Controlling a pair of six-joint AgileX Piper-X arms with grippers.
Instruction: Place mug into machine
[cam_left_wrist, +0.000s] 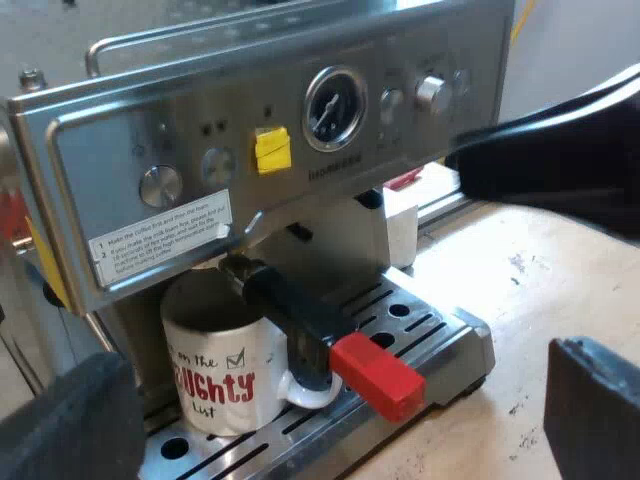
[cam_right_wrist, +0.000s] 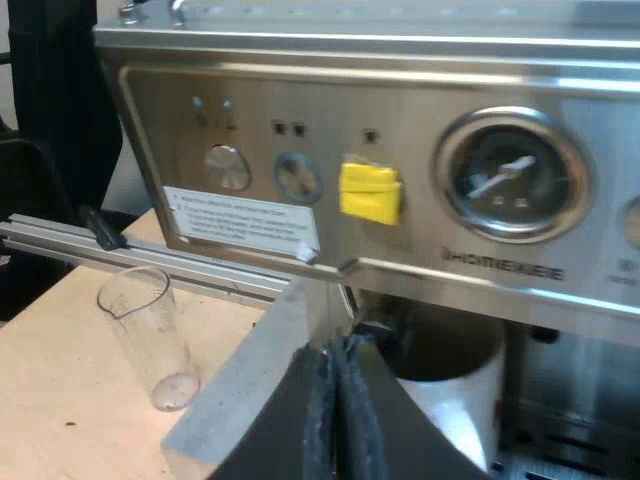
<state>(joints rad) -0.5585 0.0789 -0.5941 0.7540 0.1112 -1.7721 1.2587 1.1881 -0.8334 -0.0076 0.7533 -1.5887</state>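
One mug (cam_left_wrist: 215, 375) stands on the espresso machine's (cam_left_wrist: 420, 50) drip tray (cam_left_wrist: 445, 335), so placement seems done. The left gripper (cam_left_wrist: 330, 415) is spread empty and the right gripper (cam_right_wrist: 335, 420) is pinched together.

Meas. glass (cam_right_wrist: 150, 335) stands on wood table (cam_right_wrist: 50, 400) nr metal rail (cam_right_wrist: 170, 262).

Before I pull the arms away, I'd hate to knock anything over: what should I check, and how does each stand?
1. White mug with red lettering upright on the steel espresso machine's slotted drip tray: ok.
2. Mug beneath the metal holder with the dark, red-ended handle: ok.
3. Left gripper open, off the mug: ok.
4. Right gripper shut, holding nothing: ok.
5. Clear measuring glass standing apart from the machine: ok.
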